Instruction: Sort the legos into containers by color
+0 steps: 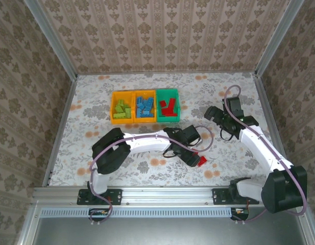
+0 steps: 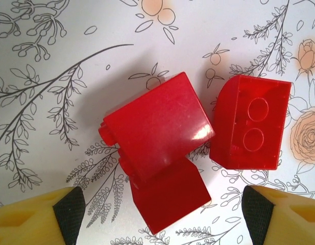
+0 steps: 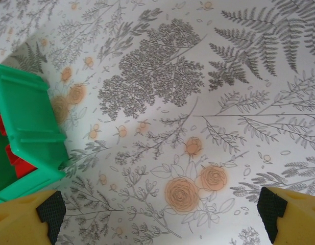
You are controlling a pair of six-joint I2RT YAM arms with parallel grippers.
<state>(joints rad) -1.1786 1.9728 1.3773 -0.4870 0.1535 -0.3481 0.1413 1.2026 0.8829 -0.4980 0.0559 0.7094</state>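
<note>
1. Three open-topped plastic bins stand in a row with their walls touching. The green bin is at the right end, an orange-yellow middle bin sits against its left wall, and an orange-yellow end bin is farthest left of it.
2. The green bin holds glossy red bricks, the middle bin holds blue bricks, and the end bin holds lime-green bricks.
3. A few loose red bricks lie on the table, well toward the arm bases from the green bin and a little to its right.
4. In the left wrist view these are smooth, shiny blocks with rounded corners. Two form a joined pair, one overlapping the other, with a stud showing at the left edge. A third brick lies close against them, its hollow underside with two round tubes facing the camera.
5. The left gripper is spread wide and grips nothing. Its yellow fingers with black pads stand on either side of the loose bricks without touching them.
6. The right gripper is also spread wide and empty. It hangs over bare cloth just right of the green bin, whose thick moulded rim appears at the left of its wrist view.
7. The cloth is matte white, printed with grey ferns and peach roses.
</note>
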